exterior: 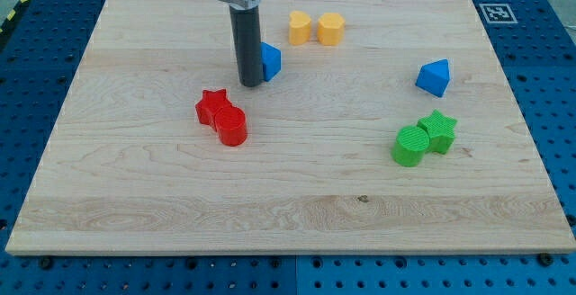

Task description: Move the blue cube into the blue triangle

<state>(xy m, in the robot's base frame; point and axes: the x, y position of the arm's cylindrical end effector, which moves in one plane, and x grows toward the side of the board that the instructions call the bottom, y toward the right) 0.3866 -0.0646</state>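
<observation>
The blue cube (270,60) lies in the upper middle of the wooden board, partly hidden behind my rod. My tip (250,84) rests on the board at the cube's left side, touching or almost touching it. The blue triangle (434,77) lies far to the view's right, at about the same height as the cube, with open board between them.
Two yellow blocks (300,27) (330,28) sit side by side just above and right of the cube. A red star (213,106) and red cylinder (232,126) touch below-left of my tip. A green cylinder (410,145) and green star (439,130) lie below the triangle.
</observation>
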